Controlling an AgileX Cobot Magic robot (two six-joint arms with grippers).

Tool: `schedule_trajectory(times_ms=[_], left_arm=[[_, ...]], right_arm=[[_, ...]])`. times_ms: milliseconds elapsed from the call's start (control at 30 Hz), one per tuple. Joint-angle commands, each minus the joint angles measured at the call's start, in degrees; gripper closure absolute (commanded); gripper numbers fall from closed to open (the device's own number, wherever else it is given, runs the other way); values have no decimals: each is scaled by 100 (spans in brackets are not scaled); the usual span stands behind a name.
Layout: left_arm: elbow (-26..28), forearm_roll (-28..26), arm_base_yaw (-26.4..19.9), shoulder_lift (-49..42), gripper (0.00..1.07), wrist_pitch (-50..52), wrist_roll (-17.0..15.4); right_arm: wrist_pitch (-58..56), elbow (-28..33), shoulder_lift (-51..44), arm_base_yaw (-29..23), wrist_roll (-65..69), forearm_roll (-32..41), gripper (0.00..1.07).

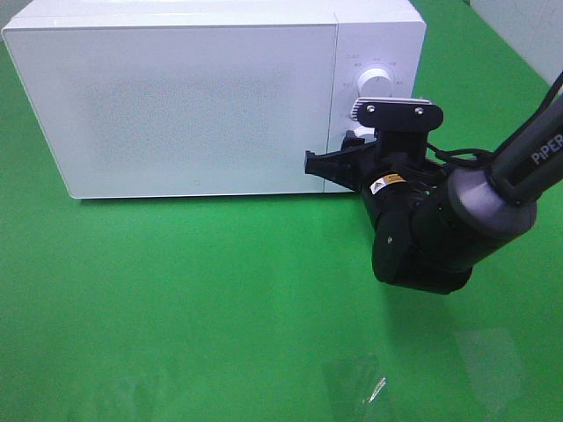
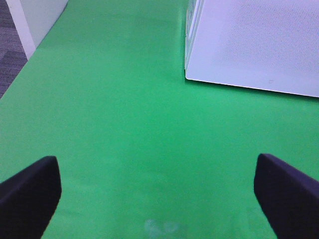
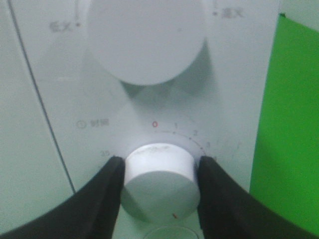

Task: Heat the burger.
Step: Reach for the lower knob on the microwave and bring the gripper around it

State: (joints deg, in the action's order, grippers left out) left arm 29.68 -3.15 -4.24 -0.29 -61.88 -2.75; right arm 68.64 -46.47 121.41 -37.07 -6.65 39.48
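The burger is out of view. The white microwave (image 1: 202,97) stands at the back with its door closed. My right gripper (image 3: 159,174) is at the microwave's control panel, shut on the lower timer knob (image 3: 159,183), with one black finger (image 3: 107,191) on each side of it. The upper knob (image 3: 147,37) is free above it. In the high view the right gripper (image 1: 352,151) covers the lower knob, and the upper knob (image 1: 376,82) shows. My left gripper (image 2: 157,199) is open and empty over the green mat, short of the microwave's corner (image 2: 254,45).
The green mat (image 1: 176,308) covers the table. A white panel (image 2: 35,20) stands at the mat's edge in the left wrist view. Another white object (image 1: 528,26) sits at the far right corner of the high view.
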Motion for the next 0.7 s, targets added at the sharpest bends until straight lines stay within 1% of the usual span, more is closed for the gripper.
schedule_trajectory(times_ms=[33,67,100,133,167,233,267,300,333,400,500,533,567,633,700], left_arm=[[-6,-34,-11,-92,6,97,0],[-6,-34,-11,-92,6,97,0],[-6,-34,-11,-92,6,97,0],[-6,-34,-11,-92,6,97,0],[-6,-34,-11,-92,6,97,0],[-6,-34,-11,-92,6,97,0],[-6,-34,-11,-92,6,97,0],[-6,-34,-11,-92,6,97,0],[-6,-34,-11,-92,6,97,0],[-6,-34,-11,-92,6,97,0],[-6,-34,-11,-92,6,97,0],[-6,-34,-11,-92,6,97,0],[-6,-34,-11,-92,6,97,0],[-6,-34,-11,-92,6,97,0],[-6,-34,-11,-92,6,97,0]], right_arm=[[625,-138,-11,34,997,-653,107],[676,-138,-11,34,1925,-756,107],[676,-138,-11,34,1925,-756,107],[688,-138,-11,34,2601,-785,107],[688,-138,-11,34,2601,-785,107],[722,-138,-11,34,4744,-796,107],[722,-138,-11,34,4744,-796,107],[722,-138,-11,34,5174,-791,107],[722,-138,-11,34,5174,-791,107],[859,-138,-11,34,7019,-779,107],[905,-138,-11,34,7397,-762,107],[1008,-138,-11,34,7924,-716,107],[1008,-138,-11,34,7924,-716,107],[1192,-138,-11,40,8634,-607,107],[1192,-138,-11,40,8743,-607,107]])
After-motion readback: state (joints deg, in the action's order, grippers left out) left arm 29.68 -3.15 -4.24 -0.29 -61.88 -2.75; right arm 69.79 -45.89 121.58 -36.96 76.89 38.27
